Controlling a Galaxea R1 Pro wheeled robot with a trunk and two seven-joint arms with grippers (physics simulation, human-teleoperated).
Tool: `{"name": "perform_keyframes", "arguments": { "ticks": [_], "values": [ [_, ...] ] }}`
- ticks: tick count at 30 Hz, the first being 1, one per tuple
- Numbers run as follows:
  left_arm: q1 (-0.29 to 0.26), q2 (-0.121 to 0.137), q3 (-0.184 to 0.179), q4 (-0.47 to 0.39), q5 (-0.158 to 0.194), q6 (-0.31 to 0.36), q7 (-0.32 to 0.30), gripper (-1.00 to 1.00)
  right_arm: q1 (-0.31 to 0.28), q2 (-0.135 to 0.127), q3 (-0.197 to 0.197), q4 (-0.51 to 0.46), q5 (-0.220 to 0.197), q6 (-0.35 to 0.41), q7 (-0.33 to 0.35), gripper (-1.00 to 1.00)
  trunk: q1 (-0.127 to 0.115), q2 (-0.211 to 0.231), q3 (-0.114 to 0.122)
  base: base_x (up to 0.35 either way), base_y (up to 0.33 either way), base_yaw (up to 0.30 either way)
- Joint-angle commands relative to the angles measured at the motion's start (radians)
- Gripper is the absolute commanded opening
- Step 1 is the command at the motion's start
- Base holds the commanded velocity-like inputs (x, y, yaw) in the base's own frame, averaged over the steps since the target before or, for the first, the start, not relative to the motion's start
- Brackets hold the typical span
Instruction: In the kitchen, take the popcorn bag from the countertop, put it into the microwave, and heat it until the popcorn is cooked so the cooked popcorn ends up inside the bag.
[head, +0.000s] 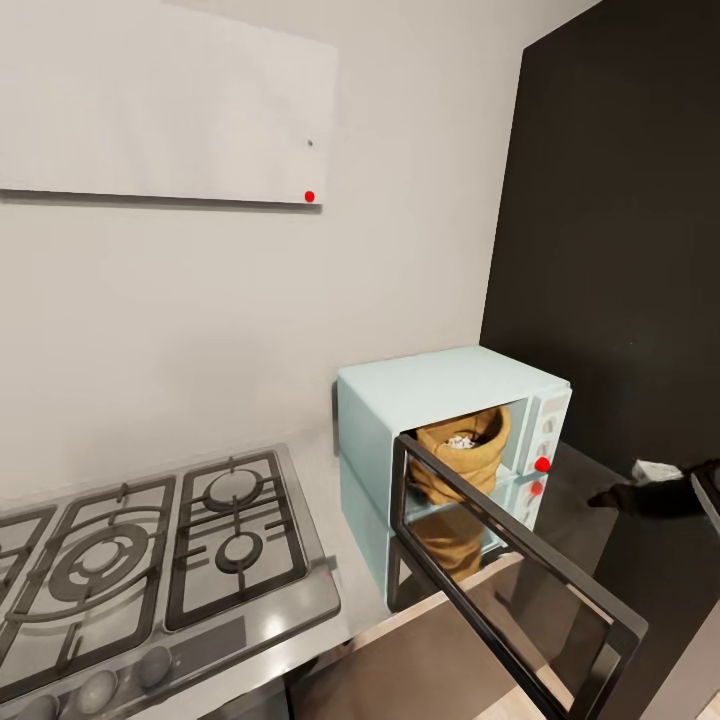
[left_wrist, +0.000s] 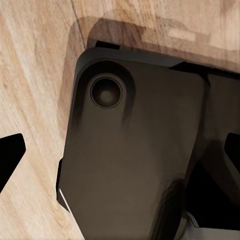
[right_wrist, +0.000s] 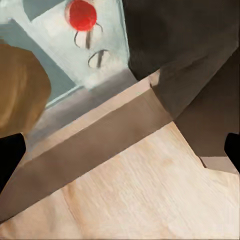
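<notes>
Pale grey wall, white wall panel, black tall cabinet, gas hob, wood floor.

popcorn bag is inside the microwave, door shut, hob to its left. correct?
Not quite: the door is swung open, as the head view shows. The popcorn bag does sit inside the microwave, and the hob is to its left.

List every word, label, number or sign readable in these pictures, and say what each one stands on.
None: no legible text in any view.
Microwave control panel: knob shapes and a red light, no readable markings.
Popcorn bag: plain, no print.
Gas hob: knobs bear no readable marks.
White wall panel: only a red dot and a small dark speck, no lettering.
</notes>
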Motion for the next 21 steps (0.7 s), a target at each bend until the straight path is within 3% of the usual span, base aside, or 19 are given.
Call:
{"name": "perform_keyframes", "arguments": {
  "ticks": [1,4,6,12,13,14,16,19,21],
  "values": [
    [-0.001,0.000,0.002,0.000,0.005,-0.003,-0.001,1.00,0.029,-0.017,-0.002,0.004,0.018,-0.094,0.092,1.00,0.000,-0.001,-0.001,0.000,0.000,0.000],
    [-0.001,0.000,0.002,0.000,0.005,-0.003,-0.001,1.00,0.073,-0.032,-0.008,0.050,0.112,-0.389,0.344,1.00,0.000,-0.001,-0.001,0.000,0.000,0.000],
    [-0.001,0.000,0.002,0.000,0.005,-0.003,-0.001,1.00,0.078,-0.031,-0.017,0.076,0.142,-0.477,0.423,1.00,0.000,-0.001,-0.001,0.000,0.000,0.000],
    [-0.001,-0.001,0.002,0.000,0.005,-0.004,-0.001,1.00,0.080,-0.024,-0.023,0.096,0.147,-0.603,0.493,1.00,0.000,-0.001,-0.001,0.000,0.000,0.000],
    [-0.001,-0.001,0.002,0.000,0.005,-0.004,-0.001,1.00,0.080,-0.020,-0.023,0.147,0.066,-0.672,0.534,1.00,0.000,-0.001,-0.001,0.000,0.000,0.000],
    [-0.001,-0.001,0.002,0.000,0.005,-0.004,-0.001,1.00,0.080,-0.020,-0.023,0.166,0.009,-0.712,0.535,1.00,0.000,-0.001,-0.001,0.000,0.000,0.000],
    [-0.001,0.000,0.002,0.000,0.005,-0.004,-0.001,1.00,0.080,-0.020,-0.022,0.185,-0.077,-0.766,0.534,1.00,0.000,-0.001,-0.001,0.000,0.000,0.000],
    [-0.001,-0.001,0.002,0.000,0.005,-0.004,-0.001,1.00,0.080,-0.018,-0.019,0.190,-0.103,-0.784,0.535,1.00,0.000,-0.001,-0.001,0.000,0.000,0.000],
    [-0.001,-0.001,0.002,0.000,0.005,-0.003,-0.001,1.00,0.080,0.010,-0.016,0.191,-0.098,-0.788,0.535,1.00,0.000,-0.001,-0.001,0.000,0.000,0.000]
  ]
}}
